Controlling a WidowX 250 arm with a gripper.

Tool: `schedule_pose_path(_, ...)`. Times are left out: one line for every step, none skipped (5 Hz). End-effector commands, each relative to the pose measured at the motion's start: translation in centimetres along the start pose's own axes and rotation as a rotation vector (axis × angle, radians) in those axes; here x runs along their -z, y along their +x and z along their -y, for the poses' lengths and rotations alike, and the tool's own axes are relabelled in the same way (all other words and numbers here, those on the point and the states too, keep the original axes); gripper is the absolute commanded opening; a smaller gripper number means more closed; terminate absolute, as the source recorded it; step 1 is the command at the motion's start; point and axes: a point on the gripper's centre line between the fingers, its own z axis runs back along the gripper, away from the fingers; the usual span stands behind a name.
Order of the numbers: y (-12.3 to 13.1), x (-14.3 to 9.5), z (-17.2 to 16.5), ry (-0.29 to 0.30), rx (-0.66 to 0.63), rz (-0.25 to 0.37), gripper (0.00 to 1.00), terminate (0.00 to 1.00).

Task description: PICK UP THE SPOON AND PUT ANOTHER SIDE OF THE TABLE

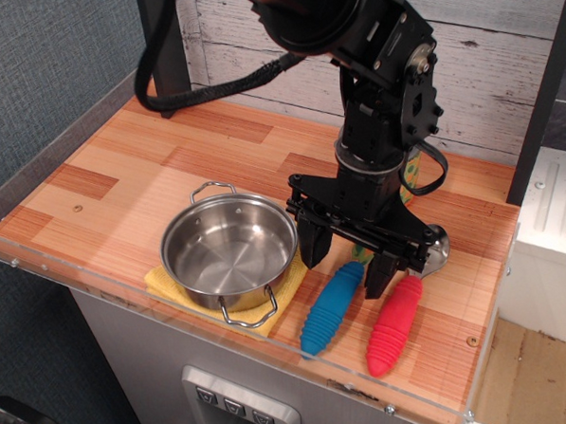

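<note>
Steel pan (229,250) with two wire handles, on yellow cloth (286,274). Red-handled spoon (395,323) lies well right of the pan.

Gripper (346,261) jaws open, straddling spoon (332,307) handle.

Pan (229,250) on cloth (288,278); spoon (332,307) at its 3 o'clock, red utensil (394,325) at spoon's 3 o'clock; gripper (346,260) above spoon.
</note>
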Motion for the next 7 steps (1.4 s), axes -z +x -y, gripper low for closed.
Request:
schedule_pose_path(0.3, 0.1, -0.2, 0.009, -0.002, 0.021, 1.00, 0.00)
schedule_pose_path(0.4, 0.8, 0.0, 0.016, -0.004, 0.013, 1.00, 0.00)
schedule_pose_path(0.5, 1.1, -0.3, 0.019, -0.002, 0.012, 1.00, 0.00)
schedule_pose_path(0.5, 0.4, -0.6, 0.019, -0.004, 0.034, 0.00, 0.00)
schedule_pose_path(0.4, -1.4, -1.2, -0.005, -0.013, 0.055, 0.00, 0.00)
schedule_pose_path(0.1, -3.3, -1.5, -0.025, -0.025, 0.083, 0.00, 0.00)
schedule_pose_path(0.1, -4.6, -1.6, -0.036, -0.032, 0.112, 0.00, 0.00)
